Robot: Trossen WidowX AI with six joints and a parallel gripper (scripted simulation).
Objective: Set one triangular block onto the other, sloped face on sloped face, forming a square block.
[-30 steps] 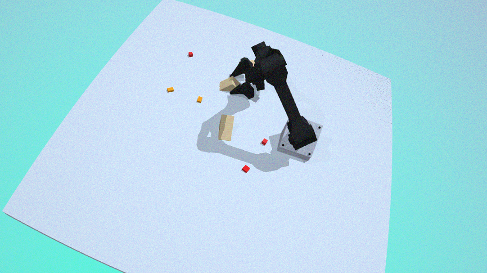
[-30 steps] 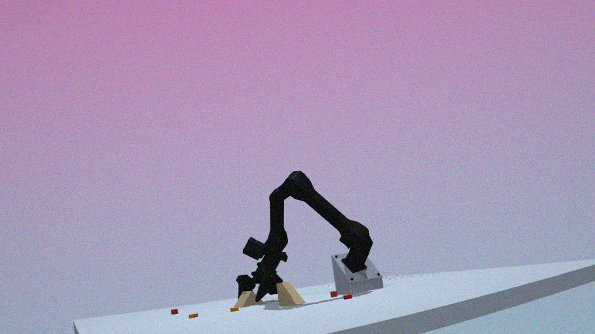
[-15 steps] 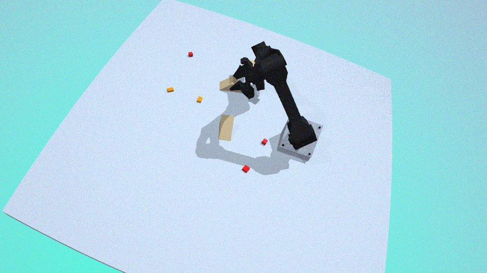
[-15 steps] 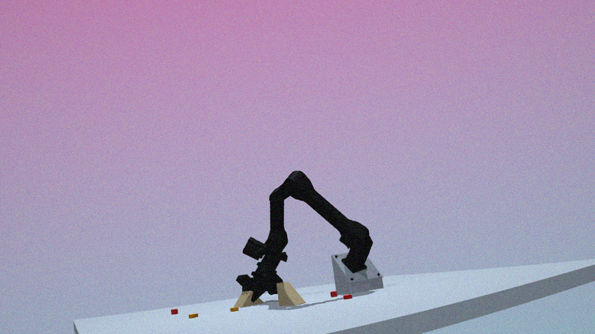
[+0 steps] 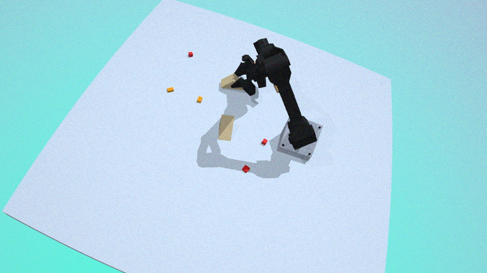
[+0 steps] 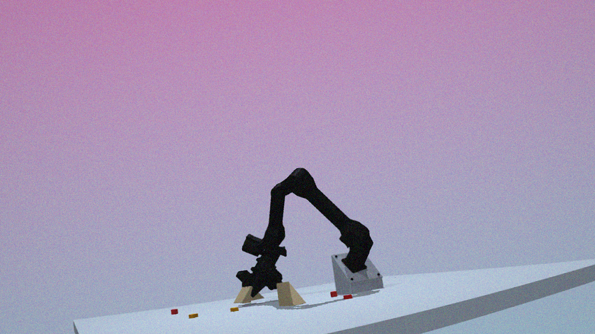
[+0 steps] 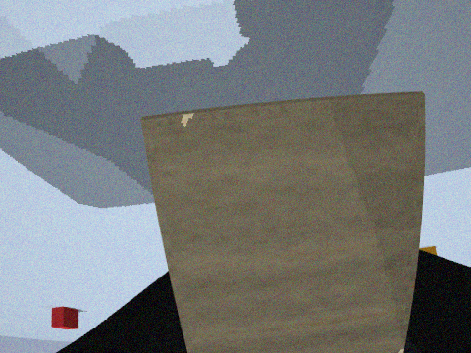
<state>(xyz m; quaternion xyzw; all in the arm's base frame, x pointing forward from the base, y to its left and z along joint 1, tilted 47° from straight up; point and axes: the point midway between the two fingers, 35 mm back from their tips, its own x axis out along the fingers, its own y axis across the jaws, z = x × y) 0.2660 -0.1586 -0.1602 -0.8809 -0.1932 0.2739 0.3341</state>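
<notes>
Top view: my gripper (image 5: 243, 79) is clenched on the far triangular block (image 5: 227, 81), upper centre of the table (image 5: 112, 170); second triangular block (image 5: 226, 127) lies mid-frame, apart. Exterior view: the held block (image 6: 243, 295) sits low by the table. Wrist view: its sloped face (image 7: 288, 242) fills centre.

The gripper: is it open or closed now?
Closed on the far triangular block: the gripper fingers press both its sides.

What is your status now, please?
Gripper shut on far triangular block, just off table. Near triangular block untouched. Small cubes scattered, none between.
</notes>
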